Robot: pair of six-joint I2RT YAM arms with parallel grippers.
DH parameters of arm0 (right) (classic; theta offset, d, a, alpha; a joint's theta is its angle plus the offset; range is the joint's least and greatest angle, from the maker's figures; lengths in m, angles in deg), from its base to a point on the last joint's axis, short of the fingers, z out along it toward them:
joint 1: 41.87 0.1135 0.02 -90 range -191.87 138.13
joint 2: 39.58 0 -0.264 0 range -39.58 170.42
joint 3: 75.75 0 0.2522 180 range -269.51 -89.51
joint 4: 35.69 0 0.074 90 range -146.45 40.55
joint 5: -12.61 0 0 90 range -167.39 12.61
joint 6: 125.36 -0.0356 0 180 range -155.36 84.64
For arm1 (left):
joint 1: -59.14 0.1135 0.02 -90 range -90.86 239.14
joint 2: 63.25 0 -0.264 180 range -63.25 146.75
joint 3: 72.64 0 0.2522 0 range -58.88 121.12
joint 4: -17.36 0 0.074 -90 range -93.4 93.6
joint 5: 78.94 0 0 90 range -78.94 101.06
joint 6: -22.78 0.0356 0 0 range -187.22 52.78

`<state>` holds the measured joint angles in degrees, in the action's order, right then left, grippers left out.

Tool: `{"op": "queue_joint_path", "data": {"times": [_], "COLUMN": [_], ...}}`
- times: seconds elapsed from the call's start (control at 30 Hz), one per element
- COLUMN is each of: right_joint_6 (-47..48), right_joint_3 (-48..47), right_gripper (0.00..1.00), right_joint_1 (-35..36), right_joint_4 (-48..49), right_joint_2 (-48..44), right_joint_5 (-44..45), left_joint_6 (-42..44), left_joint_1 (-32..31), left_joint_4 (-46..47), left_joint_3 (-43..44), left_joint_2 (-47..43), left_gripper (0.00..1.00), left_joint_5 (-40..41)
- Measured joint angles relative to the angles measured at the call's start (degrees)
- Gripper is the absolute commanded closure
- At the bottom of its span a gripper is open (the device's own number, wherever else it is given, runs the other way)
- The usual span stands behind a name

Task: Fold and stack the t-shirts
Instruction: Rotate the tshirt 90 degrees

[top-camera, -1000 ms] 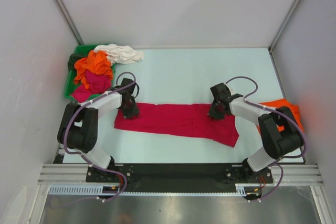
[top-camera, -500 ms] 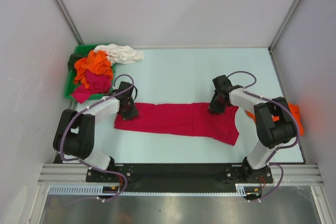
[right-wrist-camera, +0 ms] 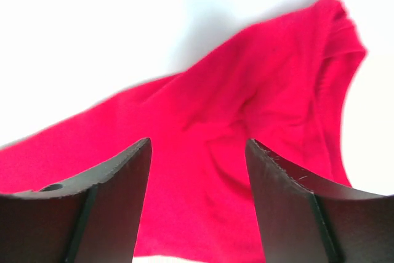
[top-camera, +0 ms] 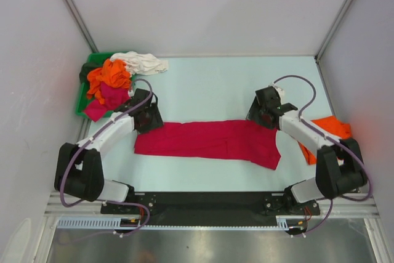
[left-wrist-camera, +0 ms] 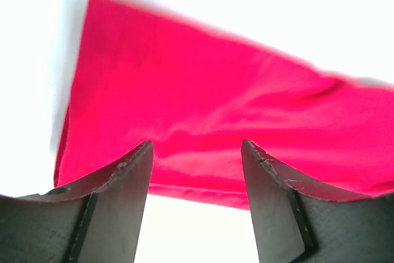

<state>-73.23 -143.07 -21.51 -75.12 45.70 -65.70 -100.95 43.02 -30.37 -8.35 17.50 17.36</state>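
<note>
A crimson-red t-shirt (top-camera: 209,140) lies flat as a long folded band across the table's middle. My left gripper (top-camera: 145,119) hovers at its far left corner, open, with nothing between the fingers; in the left wrist view the red t-shirt (left-wrist-camera: 215,109) lies beyond the fingertips (left-wrist-camera: 129,170). Over the shirt's far right end my right gripper (top-camera: 263,115) is open too, above the red cloth (right-wrist-camera: 203,152). A folded orange t-shirt (top-camera: 332,129) lies at the right edge. Orange (top-camera: 109,75), magenta (top-camera: 111,97) and white (top-camera: 143,63) t-shirts are heaped at the far left.
A green bin (top-camera: 90,84) at the far left corner holds the heap of shirts. Metal frame posts rise at both back corners. White walls close the left, right and back sides. The arms' bases stand on a black rail at the near edge.
Both grippers have opened and let go of the red t-shirt's far edge. They have pulled back a little toward the far side, while the shirt lies still.
</note>
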Motion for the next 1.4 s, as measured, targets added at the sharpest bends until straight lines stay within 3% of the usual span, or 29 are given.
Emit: {"op": "queue_joint_path", "data": {"times": [0.13,0.3,0.47,0.67,1.27,1.37,1.4], "right_joint_6": [-0.1,-2.7,-6.6,-13.0,-30.3,-32.3,-33.2], "right_joint_3": [0.0,4.3,9.1,10.5,10.7,11.6,12.0], "right_gripper": [0.33,0.35,0.36,0.37,0.38,0.43,0.46], "right_joint_1": [1.8,5.7,8.4,17.2,35.4,37.3,38.1], "right_joint_4": [-2.0,-4.8,-9.4,-15.0,-28.9,-29.4,-29.5], "right_joint_2": [-8.0,-15.2,-17.8,-21.7,-26.3,-26.3,-26.3], "right_joint_5": [3.1,6.4,8.3,11.3,16.0,16.0,16.1], "left_joint_6": [0.3,0.3,0.3,0.2,0.1,0.1,0.1], "left_joint_1": [0.0,-0.1,-0.3,-0.9,-0.8,-0.3,0.0], "left_joint_4": [0.7,1.2,0.3,0.2,1.7,1.5,1.3], "left_joint_3": [2.2,-1.1,-3.0,-2.3,17.5,19.8,20.7], "left_joint_2": [-2.1,-2.5,-2.6,-2.6,21.6,24.4,25.4], "left_gripper": [0.39,0.42,0.41,0.40,0.41,0.51,0.59], "left_joint_5": [0.9,1.1,1.0,2.1,3.1,3.2,3.2]}}
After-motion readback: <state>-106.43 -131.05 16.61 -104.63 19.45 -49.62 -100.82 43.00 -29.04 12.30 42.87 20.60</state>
